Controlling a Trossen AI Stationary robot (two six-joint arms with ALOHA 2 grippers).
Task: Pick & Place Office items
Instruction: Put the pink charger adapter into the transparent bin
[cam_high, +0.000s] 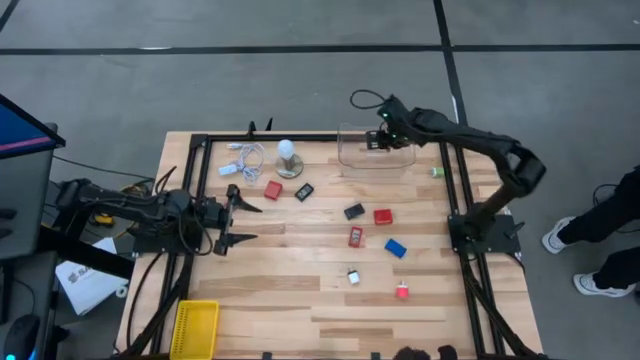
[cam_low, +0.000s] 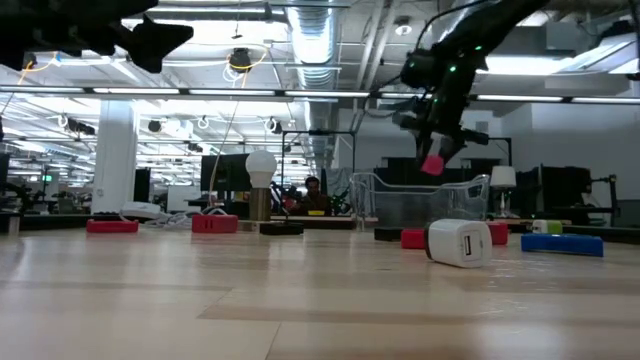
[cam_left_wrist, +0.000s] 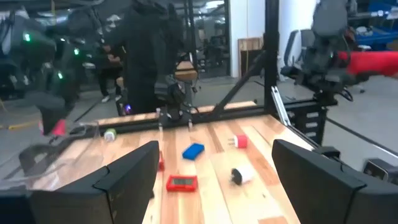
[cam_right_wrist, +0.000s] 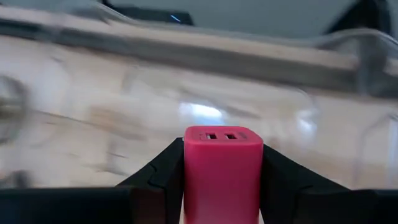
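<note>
Office items lie scattered over the wooden table (cam_high: 300, 300), and one of them, a red block (cam_right_wrist: 222, 171) with two slots in its end face, is clamped between the fingers of the right gripper (cam_right_wrist: 222, 186). That gripper (cam_high: 378, 140) hangs over the clear bin (cam_high: 375, 152) at the table's far edge; in the low view the red block (cam_low: 432, 165) shows just above the bin's rim (cam_low: 420, 182), clear of it. The bin looks empty, the boards showing through its clear walls.

The left gripper (cam_high: 232, 215) waits at the table's left side with its fingers spread wide apart and nothing between them.

Out on the boards lie more red blocks (cam_high: 273, 190), a black block (cam_high: 304, 192), another black block (cam_high: 354, 211), a red one with a dark face (cam_high: 355, 236), a blue block (cam_high: 396, 248), a white block (cam_high: 353, 277) and a small red-and-white one (cam_high: 402, 291). A green piece (cam_high: 437, 172) sits by the right rail, too small to tell what it is.

A white bulb (cam_high: 287, 152) on a round base stands near the far edge beside a coiled white cable (cam_high: 245, 158). A yellow bin (cam_high: 195, 328) sits at the near left corner, partly cut off by the frame's edge.
</note>
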